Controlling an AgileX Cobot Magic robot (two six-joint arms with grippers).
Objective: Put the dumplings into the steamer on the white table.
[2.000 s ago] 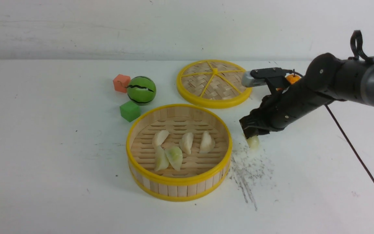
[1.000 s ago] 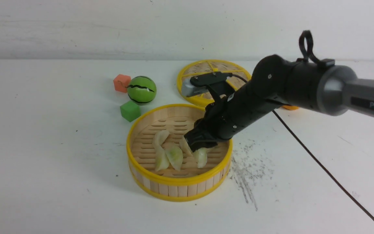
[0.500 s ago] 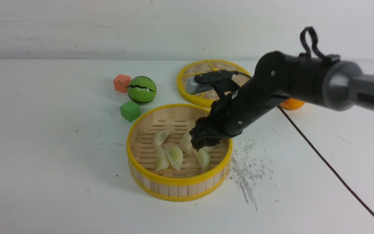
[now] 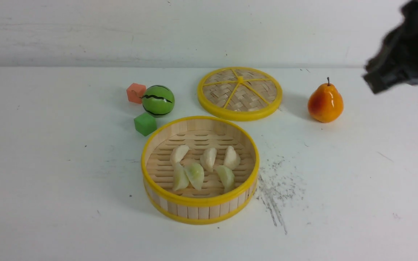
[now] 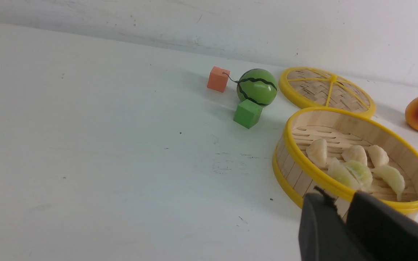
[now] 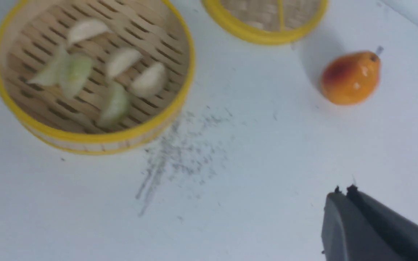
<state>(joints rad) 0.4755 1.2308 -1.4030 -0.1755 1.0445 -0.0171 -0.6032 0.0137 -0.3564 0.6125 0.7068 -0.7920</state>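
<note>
The steamer (image 4: pixel 200 201) stands mid-table on the white table (image 4: pixel 49 163), holding several pale dumplings (image 4: pixel 201 165), two of them tinged green. In the front view my right gripper (image 4: pixel 372 81) is a blurred dark shape high at the far right, well away from the steamer. The right wrist view shows that gripper (image 6: pixel 343 188) shut and empty above bare table, with the steamer (image 6: pixel 85 137) and dumplings (image 6: pixel 103 72) off to one side. My left gripper (image 5: pixel 337 201) hovers in front of the steamer's near wall (image 5: pixel 327 183), its tips a narrow gap apart with nothing between them. It is outside the front view.
Behind the steamer lies the flat woven lid (image 4: pixel 240 92). An orange pear (image 4: pixel 325 103) stands right of the lid. A green watermelon ball (image 4: pixel 158 100), an orange cube (image 4: pixel 135 92) and a green cube (image 4: pixel 145 123) sit back left. Dark scratch marks (image 4: pixel 278 188) lie right of the steamer.
My right gripper let a dumpling go inside the steamer, then pulled up and away to the far right and shut. The pear is now uncovered.
</note>
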